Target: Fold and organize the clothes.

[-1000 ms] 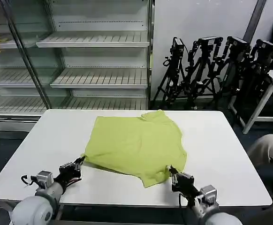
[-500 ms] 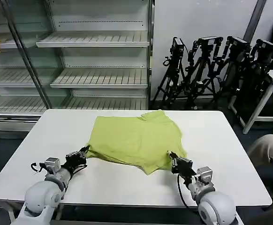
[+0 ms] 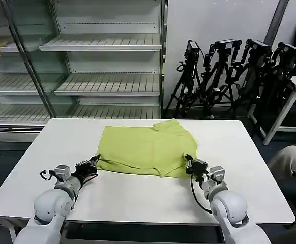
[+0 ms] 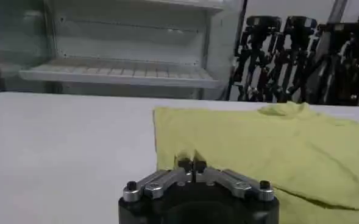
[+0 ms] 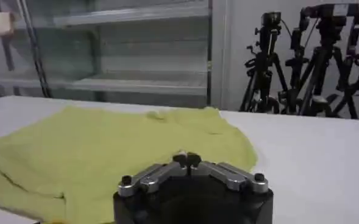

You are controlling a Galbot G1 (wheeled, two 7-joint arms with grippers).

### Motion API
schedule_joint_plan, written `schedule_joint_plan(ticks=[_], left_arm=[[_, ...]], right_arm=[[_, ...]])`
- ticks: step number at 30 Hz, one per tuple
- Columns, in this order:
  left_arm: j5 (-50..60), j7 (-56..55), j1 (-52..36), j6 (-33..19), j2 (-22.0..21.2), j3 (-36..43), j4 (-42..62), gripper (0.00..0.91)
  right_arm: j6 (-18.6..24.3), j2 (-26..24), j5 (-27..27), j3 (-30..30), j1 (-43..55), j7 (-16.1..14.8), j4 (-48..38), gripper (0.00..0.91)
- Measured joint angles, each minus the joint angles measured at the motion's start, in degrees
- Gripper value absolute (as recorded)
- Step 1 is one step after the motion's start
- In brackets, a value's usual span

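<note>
Head view: lime T-shirt point(image 3: 147, 148) half-folded

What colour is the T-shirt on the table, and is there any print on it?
Plain yellow-green T-shirt, with no print on the side facing up; clearest in the head view.

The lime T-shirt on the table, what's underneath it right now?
The T-shirt lies on the white table, its near edge pinched by the left gripper and right gripper. The cloth covers whatever else is beneath.
</note>
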Motion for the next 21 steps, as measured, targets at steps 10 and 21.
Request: schedule_joint_plan(ticks=[10,21], left_arm=[[0.79,0.58,-2.96,-0.50,-0.25,1.44,2.93,0.010],[1.65,0.75,-5.41,-1.23,-0.48,1.49,6.73,0.020]], right_arm=[[0.86,0.26,-0.87,-1.01,2.92,-0.87,-4.02,0.000],[1.29,0.66,-1.22,-1.31,4.33,-1.09,-6.55,0.000]])
